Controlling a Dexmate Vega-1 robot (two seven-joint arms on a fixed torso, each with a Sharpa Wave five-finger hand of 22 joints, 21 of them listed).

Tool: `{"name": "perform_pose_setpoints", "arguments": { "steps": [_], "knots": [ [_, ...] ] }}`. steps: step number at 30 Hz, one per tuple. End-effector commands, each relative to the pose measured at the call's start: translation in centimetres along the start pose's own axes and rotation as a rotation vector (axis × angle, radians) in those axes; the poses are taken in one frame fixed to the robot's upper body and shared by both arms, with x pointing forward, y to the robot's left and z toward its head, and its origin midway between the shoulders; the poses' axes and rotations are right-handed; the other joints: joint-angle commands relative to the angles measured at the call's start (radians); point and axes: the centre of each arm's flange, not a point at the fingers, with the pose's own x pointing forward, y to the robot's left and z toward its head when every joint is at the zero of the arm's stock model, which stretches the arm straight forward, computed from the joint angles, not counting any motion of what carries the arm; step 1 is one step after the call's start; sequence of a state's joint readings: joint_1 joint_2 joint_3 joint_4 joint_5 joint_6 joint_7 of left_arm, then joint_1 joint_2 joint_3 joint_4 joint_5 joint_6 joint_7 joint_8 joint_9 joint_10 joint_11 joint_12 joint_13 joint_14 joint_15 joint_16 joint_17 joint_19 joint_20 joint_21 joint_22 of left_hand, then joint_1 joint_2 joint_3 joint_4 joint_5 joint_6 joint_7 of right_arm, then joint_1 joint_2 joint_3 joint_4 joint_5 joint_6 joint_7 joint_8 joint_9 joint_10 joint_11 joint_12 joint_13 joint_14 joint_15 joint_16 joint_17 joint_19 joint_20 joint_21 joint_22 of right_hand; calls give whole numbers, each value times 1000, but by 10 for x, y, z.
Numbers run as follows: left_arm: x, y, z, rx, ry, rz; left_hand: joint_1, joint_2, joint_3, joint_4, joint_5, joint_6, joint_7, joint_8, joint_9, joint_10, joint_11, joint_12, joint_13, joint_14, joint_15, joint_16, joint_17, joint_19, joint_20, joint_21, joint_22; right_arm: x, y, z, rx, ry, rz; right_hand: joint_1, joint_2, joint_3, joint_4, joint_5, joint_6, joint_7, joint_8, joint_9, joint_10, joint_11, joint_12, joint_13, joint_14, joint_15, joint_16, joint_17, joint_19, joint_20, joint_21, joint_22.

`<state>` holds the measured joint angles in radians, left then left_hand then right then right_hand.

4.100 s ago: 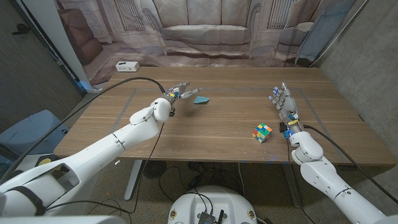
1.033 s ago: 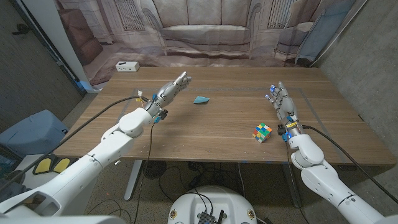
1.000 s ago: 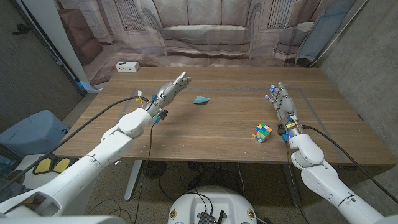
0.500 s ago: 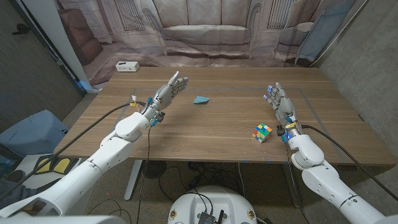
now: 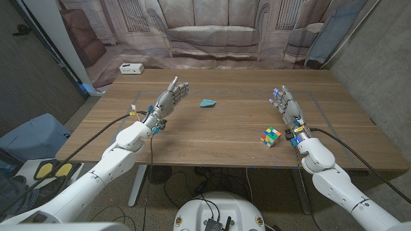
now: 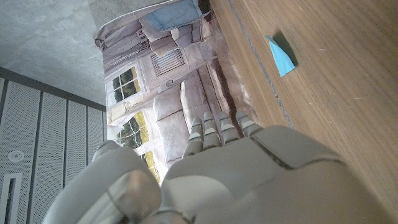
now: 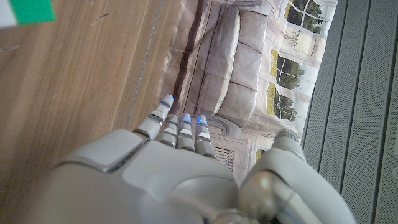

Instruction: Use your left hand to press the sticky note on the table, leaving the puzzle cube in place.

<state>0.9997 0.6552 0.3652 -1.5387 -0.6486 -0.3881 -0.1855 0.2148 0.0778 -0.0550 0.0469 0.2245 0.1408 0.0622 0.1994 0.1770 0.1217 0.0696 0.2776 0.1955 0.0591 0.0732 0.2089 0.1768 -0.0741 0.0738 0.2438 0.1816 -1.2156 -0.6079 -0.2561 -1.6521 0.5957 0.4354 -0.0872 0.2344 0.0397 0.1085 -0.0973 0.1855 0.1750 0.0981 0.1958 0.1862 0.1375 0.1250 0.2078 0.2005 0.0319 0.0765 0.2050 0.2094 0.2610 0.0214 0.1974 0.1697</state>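
Sticky note (image 5: 207, 102): you are looking at a small blue paper, lying on the wooden table near the middle, toward the far side; one edge is lifting slightly off the wood (image 6: 281, 55).
Puzzle cube (image 5: 271, 136): a multicoloured cube is sitting on the table toward your right side, closer to the near edge, well apart from the sticky note.
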Motion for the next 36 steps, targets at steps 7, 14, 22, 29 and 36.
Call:
{"name": "perform_pose_setpoints", "arguments": {
  "steps": [7, 14, 22, 29, 36],
  "knots": [
    [-4, 7, -13, -27, 59, 66, 12, -1, -1, -4, -6, 0, -3, -1, 2, 4, -4, -7, 0, 4, 0, -7, 3, 7, 3, -4, 0, 10, -10, -5, -25, 26, 15, -4, 1, 2, -8, 7, 8, -6, 2, 2, 8, 1, 0, 0, 5, 0, 4, 0, 6, -3, 1, 4],
    [-1, 2, -18, -21, 86, 68, 12, 0, -2, -4, -6, -4, -1, -4, 2, -5, 8, -14, 0, -2, 8, -10, 3, 6, 3, -7, 0, 12, -13, -8, -17, 34, 17, -7, 2, 1, -7, 7, 10, -6, 2, 2, 7, 3, -1, 0, 3, 2, 3, 0, 1, -2, -1, 4],
    [-2, 1, -19, -23, 82, 71, 11, 1, -3, -4, -7, -7, -1, -6, 2, -20, -2, -26, 0, -19, 10, -18, 4, 2, 10, -14, 0, 12, -14, -11, -11, 33, 11, -13, 2, -3, -6, 7, 82, 1, 26, 3, -3, 7, -5, 0, -15, 5, -3, 1, -19, 1, -7, 4],
    [-6, 5, -20, -29, 71, 91, 11, 2, -3, -4, -7, -1, -1, -4, 2, -14, 0, -25, 0, -14, 11, -16, 4, 7, 10, -15, 0, 14, -11, -13, -7, 27, 14, -10, 2, -2, -9, 7, 45, -3, 8, 3, -3, 4, -4, 0, -11, 2, -2, -1, -14, -2, -4, 4],
    [-8, 8, -22, -31, 69, 93, 12, 3, -3, -5, -7, 3, -2, -3, 2, -7, -4, -25, 0, -10, 7, -15, 4, 12, 7, -15, 0, 15, -8, -15, -3, 24, 17, -9, 4, -2, -10, 8, 30, -23, 1, 3, -4, 0, -5, 0, -9, 2, -1, -1, -11, -2, -3, 4]
  ]
}}
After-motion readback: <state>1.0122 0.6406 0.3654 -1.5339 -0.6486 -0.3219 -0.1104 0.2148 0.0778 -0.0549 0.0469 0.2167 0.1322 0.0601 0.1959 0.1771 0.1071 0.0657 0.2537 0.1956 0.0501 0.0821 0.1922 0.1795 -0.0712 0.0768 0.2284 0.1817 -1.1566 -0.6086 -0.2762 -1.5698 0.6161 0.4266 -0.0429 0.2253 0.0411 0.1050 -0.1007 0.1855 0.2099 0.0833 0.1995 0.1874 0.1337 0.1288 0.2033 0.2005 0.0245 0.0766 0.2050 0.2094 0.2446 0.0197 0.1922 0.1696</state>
